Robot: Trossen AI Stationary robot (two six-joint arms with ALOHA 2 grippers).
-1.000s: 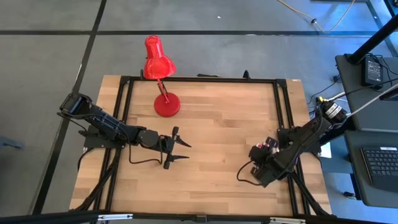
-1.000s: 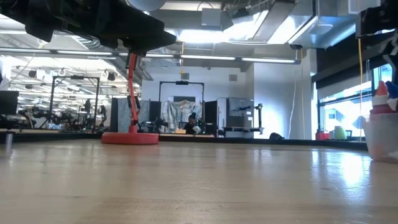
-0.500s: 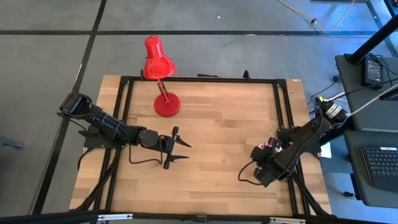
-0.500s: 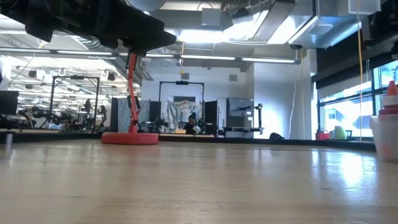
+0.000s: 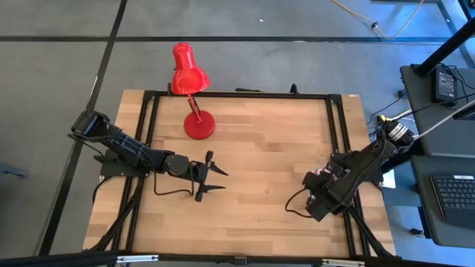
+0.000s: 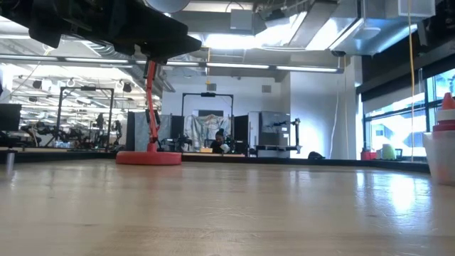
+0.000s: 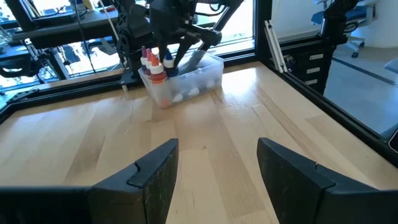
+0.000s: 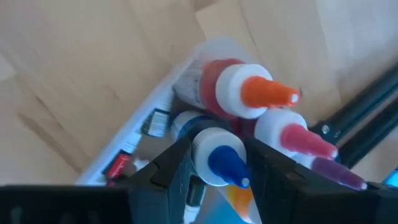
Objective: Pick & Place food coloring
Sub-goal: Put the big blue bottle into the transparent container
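A clear plastic tub (image 7: 202, 78) stands near the table's right edge and holds several food coloring bottles upright. My right gripper (image 5: 315, 180) reaches steeply down into it. It is shut on a bottle with a white cap and a blue tip (image 8: 222, 163). An orange-tipped bottle (image 8: 249, 90) and a pink-tipped one (image 8: 292, 138) stand close beside it. My left gripper (image 5: 215, 180) hovers open over the table's left half, pointing toward the tub and touching nothing. My right gripper pinches the blue-tipped bottle by its white cap (image 8: 202, 152), one finger (image 8: 168, 171) on each side. The fingers come from above, slanting down. The bottle stands upright among the others in the tub; its lower part is hidden by them.
A red desk lamp (image 5: 194, 89) stands at the table's far left, with its base on the wood. A black frame rail (image 5: 338, 148) runs along the right side by the tub. Bare wood lies between the two grippers.
My right gripper has tipped to point more steeply down over the tub. In the low view the tub with its bottles has shifted a little toward the table's right edge.
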